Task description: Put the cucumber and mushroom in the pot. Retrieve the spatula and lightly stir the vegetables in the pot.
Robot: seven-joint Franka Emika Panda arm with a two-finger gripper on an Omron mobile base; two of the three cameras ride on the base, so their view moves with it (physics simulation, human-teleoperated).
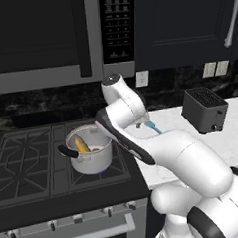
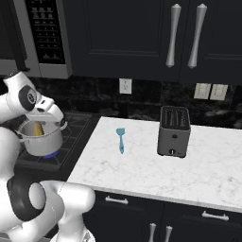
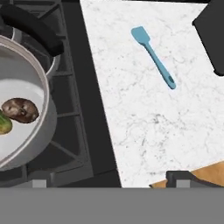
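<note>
Marble counter [image 2: 142,165] holds spatula [image 2: 121,139], toaster [image 2: 173,131].

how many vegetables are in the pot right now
2: the cucumber leans against the inner wall of the pot, and the mushroom sits on its bottom beside it. The pot's wall may hide more.

One pot [image 1: 90,152] holds one cucumber [image 1: 81,143] and one mushroom [image 3: 20,110]. One spatula [image 2: 121,140] and one toaster [image 2: 174,132] sit on the counter [image 2: 142,165].
</note>
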